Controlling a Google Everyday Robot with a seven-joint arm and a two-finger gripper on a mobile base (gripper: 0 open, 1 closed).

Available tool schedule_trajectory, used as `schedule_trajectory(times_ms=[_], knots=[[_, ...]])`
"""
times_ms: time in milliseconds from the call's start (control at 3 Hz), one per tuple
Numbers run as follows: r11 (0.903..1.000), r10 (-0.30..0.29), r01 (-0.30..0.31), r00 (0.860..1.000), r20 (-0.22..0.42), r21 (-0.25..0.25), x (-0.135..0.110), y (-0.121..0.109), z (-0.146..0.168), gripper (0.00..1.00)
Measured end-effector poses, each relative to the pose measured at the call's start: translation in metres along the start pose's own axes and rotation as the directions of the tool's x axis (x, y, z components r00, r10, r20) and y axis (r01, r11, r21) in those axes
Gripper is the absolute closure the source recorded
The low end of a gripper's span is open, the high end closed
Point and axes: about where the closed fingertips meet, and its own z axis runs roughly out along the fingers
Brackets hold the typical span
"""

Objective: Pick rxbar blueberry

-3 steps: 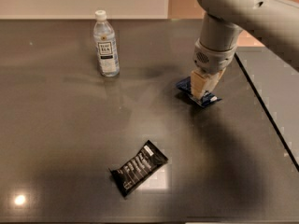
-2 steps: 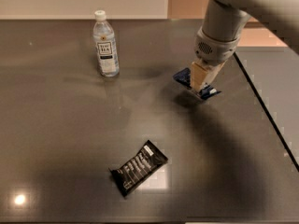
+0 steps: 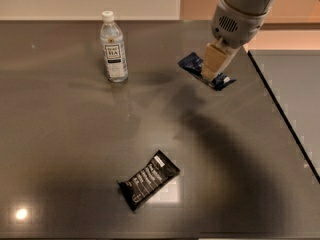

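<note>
And there's the grip: the robot's hand (image 3: pixel 210 74), with its pale beige fingers (image 3: pixel 216 60) pointing down from the grey arm (image 3: pixel 239 11), sits at the far right of the dark glossy desk (image 3: pixel 60 134), closed across the middle of the rxbar blueberry (image 3: pixel 190 62), a small flat rectangular bar in a dark blue wrapper. Both ends of the wrapper poke out either side of the fingers, the bar tilted with its right end lower. A soft shadow falls on the desk below and to the left of it, which suggests the bar is off the surface, though how far up can't be told. So the reach and the grasp look done; what's left, by my reading, is carrying it cleanly up and away without it slipping. The other items are well apart from the action: a clear plastic water bottle (image 3: pixel 113 49) with a white cap stands upright left of centre toward the back, and a black-wrapped bar (image 3: pixel 149 179) with white text lies flat near the front.
</note>
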Motion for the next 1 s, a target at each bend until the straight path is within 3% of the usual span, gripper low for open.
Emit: schedule_trajectory(times_ms=[667,1000], knots=[[0.9956,-0.089,0.091,0.994,0.068,-0.024,-0.014,0.006,-0.046,1.00],[0.9957,-0.091,0.092,0.991,0.098,-0.007,-0.022,0.003,-0.047,1.00]])
